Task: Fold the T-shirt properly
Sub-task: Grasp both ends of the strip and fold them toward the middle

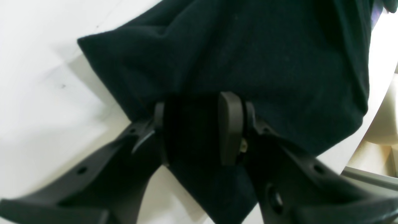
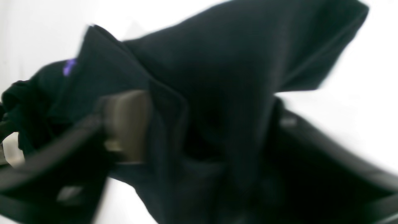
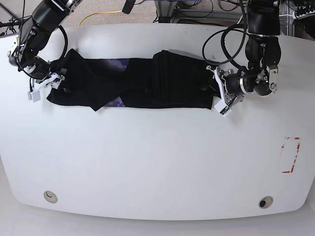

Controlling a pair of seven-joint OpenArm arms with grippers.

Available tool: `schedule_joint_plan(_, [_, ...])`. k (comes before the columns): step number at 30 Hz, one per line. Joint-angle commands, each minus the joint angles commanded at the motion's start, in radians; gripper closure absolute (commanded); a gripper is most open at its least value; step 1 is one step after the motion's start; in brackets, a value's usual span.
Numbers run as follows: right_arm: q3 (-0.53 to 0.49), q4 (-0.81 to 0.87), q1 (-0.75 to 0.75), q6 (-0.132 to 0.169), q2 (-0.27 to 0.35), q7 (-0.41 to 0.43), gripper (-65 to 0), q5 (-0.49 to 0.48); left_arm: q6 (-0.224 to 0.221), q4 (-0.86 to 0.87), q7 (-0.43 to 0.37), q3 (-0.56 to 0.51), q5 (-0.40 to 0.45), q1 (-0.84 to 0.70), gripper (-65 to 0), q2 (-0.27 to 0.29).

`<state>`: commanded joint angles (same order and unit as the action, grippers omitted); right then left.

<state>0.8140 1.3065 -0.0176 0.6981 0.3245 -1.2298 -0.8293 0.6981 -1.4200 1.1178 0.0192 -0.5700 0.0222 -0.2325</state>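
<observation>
A white table (image 3: 157, 162) with rounded corners fills the base view. Two small round fittings (image 3: 49, 196) are set near its front edge, one at each corner, and one red-and-white marker (image 3: 290, 155) lies flat near the side where the left arm works. Behind the far edge, dark cables and one yellow cable (image 3: 101, 14) are seen on the floor, with metal frame legs beyond.

One shirt (image 3: 133, 83) is on the table: black, stretched into a long band across the far half, with a purplish patch showing near its middle and lower edge. A thicker folded layer lies toward the left arm's end.

Two arms are seen, one at each end of the band. The left gripper (image 1: 199, 127) is held at the shirt's end, its jaws partly apart with black cloth pinched between the two pads; the cloth spreads away over the white surface, and the table's edge is visible at the side. The right gripper (image 2: 199, 130) is seen blurred; cloth is bunched between its jaws, with a tan pad (image 2: 127, 124) pressed against a fold, and a small purple spot shows on the fabric behind.
</observation>
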Motion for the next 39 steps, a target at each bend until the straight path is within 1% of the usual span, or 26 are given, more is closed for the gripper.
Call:
schedule_joint_plan(1, [-0.002, 0.000, 0.000, 0.000, 0.003, 0.002, -12.4, 0.000, 0.000, 0.000, 0.000, 0.000, 0.000, 0.000, -20.3, 0.000])
schedule_joint_plan(2, [-0.014, 0.006, 0.002, 0.000, 0.006, 0.003, -0.6, 0.000, 0.000, -0.002, 0.000, 0.000, 0.000, 0.000, -20.3, 0.000])
schedule_joint_plan(3, [-0.021, 0.008, 0.002, 0.000, 0.012, 0.003, 0.0, 0.000, 0.000, -0.003, 0.000, -0.002, 0.000, 0.000, -20.3, 0.000])
schedule_joint_plan(8, [-0.041, 0.029, 0.003, 0.000, 0.055, 0.005, 0.0, -0.003, 0.000, 0.000, 0.003, -0.005, 0.002, 0.018, -20.3, 0.003])
schedule_joint_plan(13, [-0.040, 0.204, 0.040, 0.000, 0.083, 0.000, 0.0, -0.006, 0.000, 0.028, 0.002, -0.005, 0.002, 0.029, -20.3, 0.006])
schedule_joint_plan(15, [-0.041, 0.273, 0.041, 0.000, 0.084, -0.014, 0.0, -0.011, -0.039, 0.051, 0.000, -0.005, 0.000, 0.055, -20.3, 0.032])
schedule_joint_plan(17, [-0.041, 0.336, 0.041, 0.000, 0.084, -0.051, 0.0, -0.011, -0.074, 0.072, 0.002, -0.005, 0.002, 0.081, -20.3, 0.064])
schedule_joint_plan(19, [-0.041, 0.371, 0.040, 0.000, 0.078, -0.072, 0.0, -0.011, -0.091, 0.092, 0.002, -0.005, 0.002, 0.089, -20.3, 0.084])
schedule_joint_plan(22, [-0.054, 0.446, 0.038, 0.000, 0.066, -0.092, 0.0, -0.021, -0.110, 0.137, -0.002, -0.005, 0.000, 0.123, -20.3, 0.144])
schedule_joint_plan(24, [-0.087, 0.486, 0.038, 0.000, 0.057, -0.092, 0.0, -0.055, -0.122, 0.181, -0.003, -0.005, 0.002, 0.152, -20.3, 0.184])
schedule_joint_plan(26, [-0.114, 0.505, 0.038, 0.000, 0.057, -0.092, 0.0, -0.104, -0.137, 0.216, -0.003, -0.003, 0.002, 0.169, -20.3, 0.212])
schedule_joint_plan(28, [-0.132, 0.512, 0.040, 0.000, 0.049, -0.092, 0.0, -0.189, -0.166, 0.253, -0.003, -0.003, 0.002, 0.175, -20.3, 0.250])
schedule_joint_plan(31, [-0.160, 0.511, 0.041, 0.000, 0.038, -0.092, 0.0, -0.273, -0.196, 0.292, -0.020, -0.005, 0.002, 0.201, -20.3, 0.296])
schedule_joint_plan(34, [-0.203, 0.516, 0.040, 0.000, -0.005, -0.092, 0.0, -0.333, -0.206, 0.318, -0.031, -0.005, 0.003, 0.215, -20.3, 0.328])
schedule_joint_plan(36, [-0.215, 0.516, 0.040, 0.000, -0.017, -0.092, 0.0, -0.344, -0.206, 0.333, -0.032, -0.005, 0.003, 0.218, -20.3, 0.336])
schedule_joint_plan(39, [-0.250, 0.517, 0.038, 0.000, -0.058, -0.092, 0.0, -0.347, -0.206, 0.345, -0.032, -0.005, 0.002, 0.218, -20.3, 0.339])
